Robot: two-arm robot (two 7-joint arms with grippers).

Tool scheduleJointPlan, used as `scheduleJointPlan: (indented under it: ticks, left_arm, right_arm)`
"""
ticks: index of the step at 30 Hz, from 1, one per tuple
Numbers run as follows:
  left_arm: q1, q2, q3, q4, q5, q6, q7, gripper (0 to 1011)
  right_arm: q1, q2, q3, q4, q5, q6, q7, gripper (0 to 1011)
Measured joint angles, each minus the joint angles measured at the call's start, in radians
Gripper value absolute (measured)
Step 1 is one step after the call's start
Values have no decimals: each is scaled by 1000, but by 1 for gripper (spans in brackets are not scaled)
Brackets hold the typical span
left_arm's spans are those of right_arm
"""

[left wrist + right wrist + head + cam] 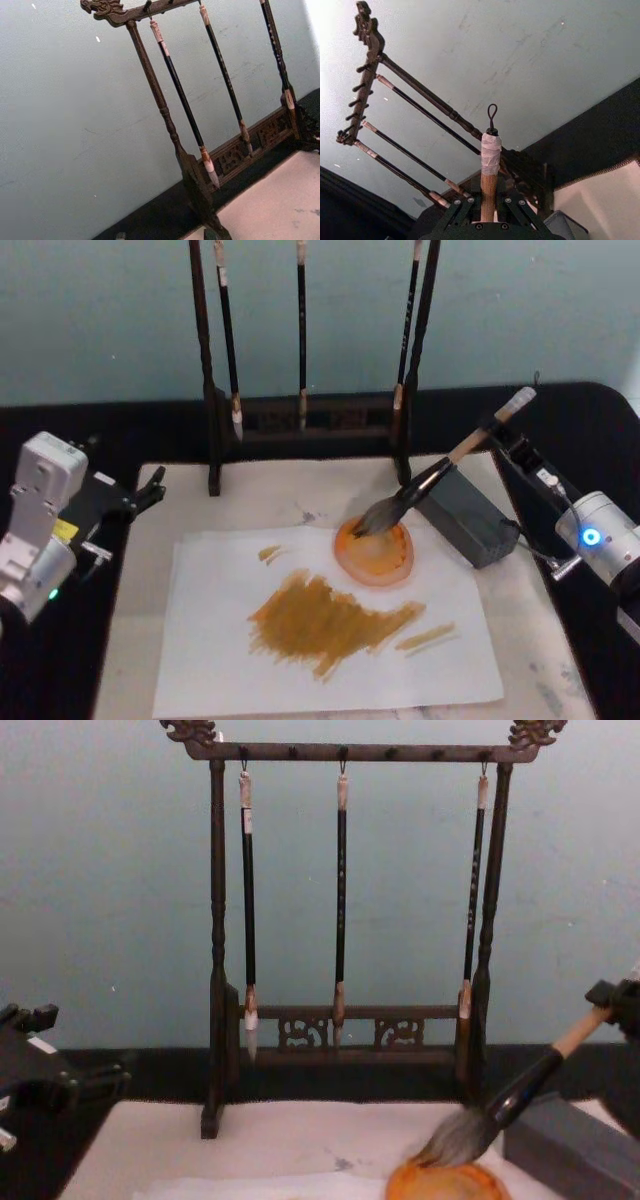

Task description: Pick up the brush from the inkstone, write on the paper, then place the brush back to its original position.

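The brush (430, 480) slants down to the left, and its bushy grey tip rests in the round orange inkstone (375, 555). My right gripper (503, 436) is shut on the upper tan handle, near the taped end. In the right wrist view the handle (489, 185) rises between the fingers. From the chest view the brush (505, 1105) leans over the inkstone (445, 1182). The white paper (210, 640) lies on the mat and carries broad orange-brown strokes. My left gripper (150, 488) is parked open at the mat's left edge, apart from everything.
A dark wooden rack (300, 425) with three thin hanging brushes stands at the back of the cream mat (270, 495). A dark grey block (465, 515) lies just right of the inkstone, under the brush handle. Black table surrounds the mat.
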Motion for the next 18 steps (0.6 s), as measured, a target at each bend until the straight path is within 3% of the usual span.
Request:
scheduleJointPlan:
  ticks: [18]
  left_arm:
    - [0, 0, 0, 0, 0, 0, 0, 1009]
  right_arm:
    - [10, 20, -38, 39, 29, -18, -34, 168]
